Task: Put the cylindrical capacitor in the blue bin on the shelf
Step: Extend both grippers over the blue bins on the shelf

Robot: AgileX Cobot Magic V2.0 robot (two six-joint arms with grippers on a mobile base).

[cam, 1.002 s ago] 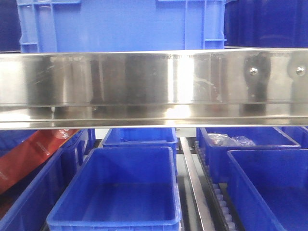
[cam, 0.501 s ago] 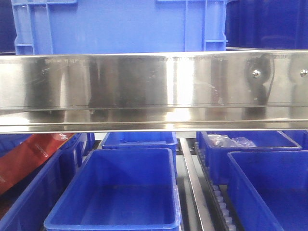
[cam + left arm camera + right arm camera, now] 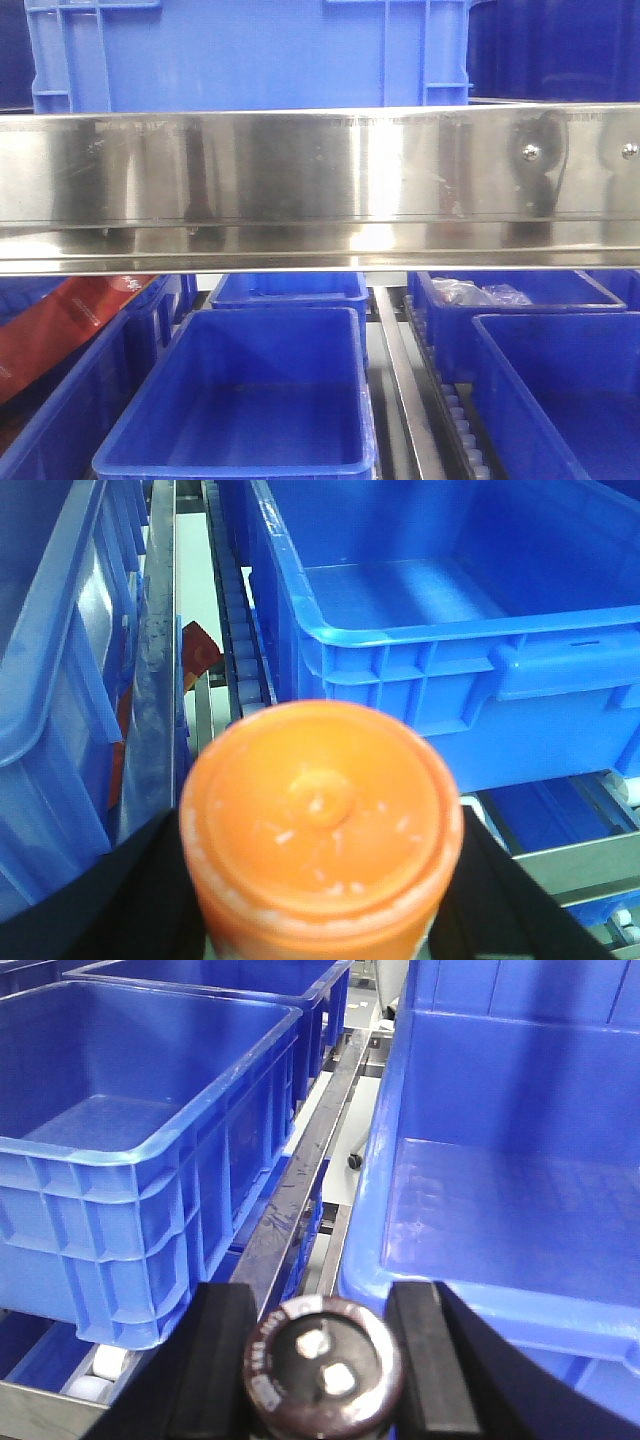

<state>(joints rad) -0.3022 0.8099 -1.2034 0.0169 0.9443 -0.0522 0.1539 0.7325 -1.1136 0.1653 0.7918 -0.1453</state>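
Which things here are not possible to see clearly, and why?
- Right wrist view: the cylindrical capacitor in the right gripper shows only its top end; the lower edge cuts its side.
- Left wrist view: the orange round object in the left gripper is blurred, its body hidden under its top.
- Front view: the shelf rail fills the middle; neither gripper appears.

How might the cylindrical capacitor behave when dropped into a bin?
The cylindrical capacitor looks rigid and round-sided, so it would probably roll if it lands sideways. Its end carries two terminals, so it may tip on that end. The right end effector clamps its curved side, so it might twist or slip.
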